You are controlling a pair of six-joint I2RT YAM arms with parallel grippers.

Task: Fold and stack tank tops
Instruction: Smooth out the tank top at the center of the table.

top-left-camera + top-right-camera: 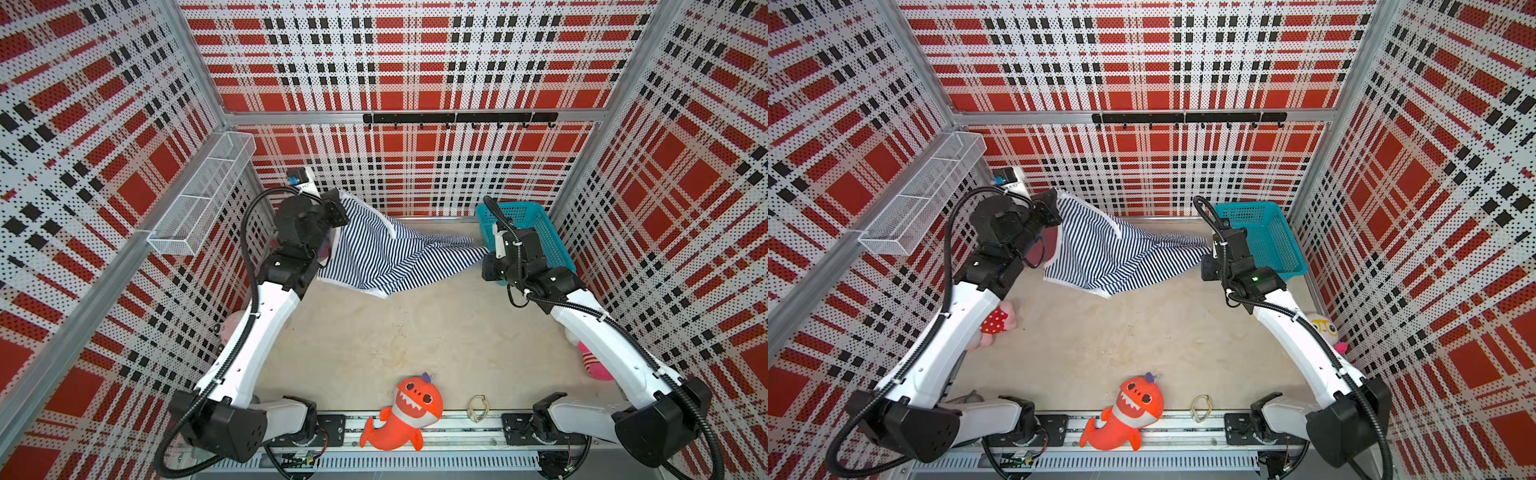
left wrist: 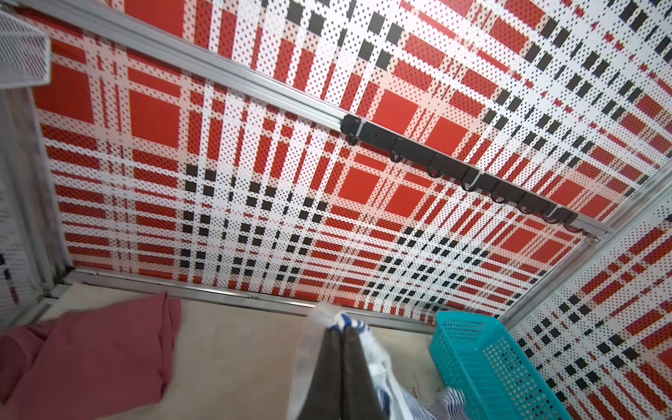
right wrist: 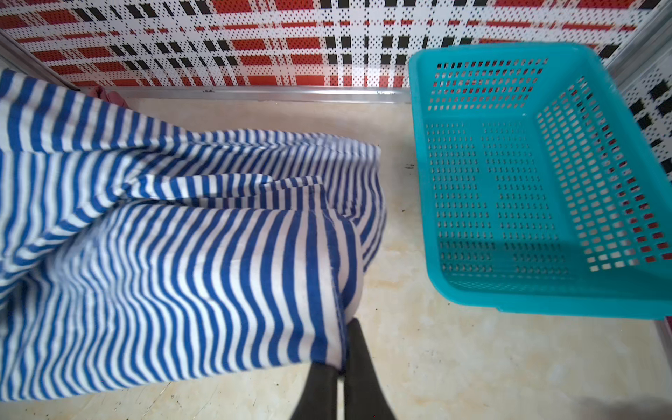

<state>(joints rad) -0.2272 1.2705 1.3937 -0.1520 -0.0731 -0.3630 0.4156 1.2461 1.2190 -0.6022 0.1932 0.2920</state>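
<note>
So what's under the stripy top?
Only a bit shows. The pink top peeks out below the raised end of the stripy top. It seems to lie on the table. From above, the left arm hides most of the rest of it.

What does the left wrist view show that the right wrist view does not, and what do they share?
Left wrist only: the plain maroon-pink tank top lying on the beige table (the other gives at most a pink sliver), the black hook rail, a corner of the white wire-mesh rack. Right wrist only: the bare floor inside the teal perforated plastic basket, and the navy-and-white striped tank top spread wide. Both: that basket, that striped top, and a shut hand pinching its edge: left hand, right hand.
</note>
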